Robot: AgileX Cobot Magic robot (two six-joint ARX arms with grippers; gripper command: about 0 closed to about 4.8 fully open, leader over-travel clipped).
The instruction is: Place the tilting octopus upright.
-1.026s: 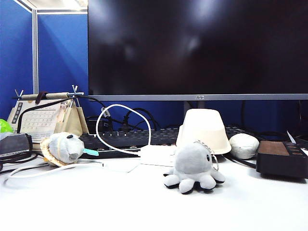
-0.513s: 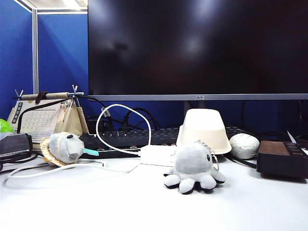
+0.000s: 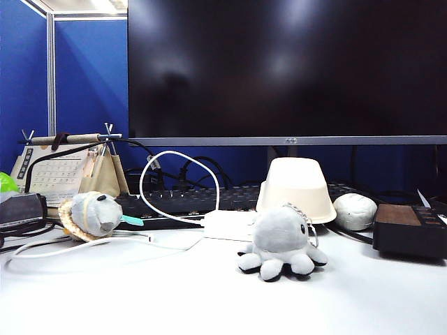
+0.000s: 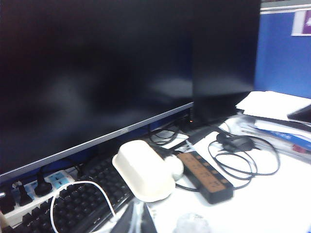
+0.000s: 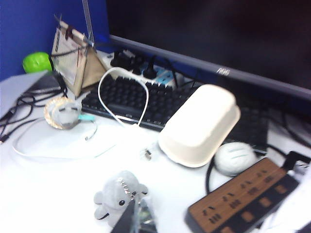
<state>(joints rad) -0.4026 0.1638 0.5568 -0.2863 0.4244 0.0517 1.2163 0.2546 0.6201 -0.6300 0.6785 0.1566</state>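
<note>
The tilting octopus (image 3: 281, 237) is a small light-grey plush with black eyes, and it stands upright on its stubby legs on the white table, its metal keychain (image 3: 302, 216) draped over its head. Neither gripper shows in the exterior view. The octopus (image 5: 118, 196) also appears in the right wrist view, right beside my right gripper (image 5: 137, 218), which is shut and holds nothing. My left gripper (image 4: 138, 221) has its fingers closed together with nothing between them. In that view the octopus (image 4: 192, 224) is a blurred pale shape close by.
Behind the octopus stand an upturned cream bowl (image 3: 297, 188), a pale ball (image 3: 354, 211), a brown-topped power strip (image 3: 408, 229), a black keyboard (image 3: 174, 201) and a large dark monitor (image 3: 286, 70). At the left lie a grey plush with a tan rim (image 3: 91, 215), a looping white cable (image 3: 144, 174) and a desk calendar (image 3: 59, 171).
The octopus has kept its place and stands as before. A pale patch beside the white cable on the table no longer shows.
</note>
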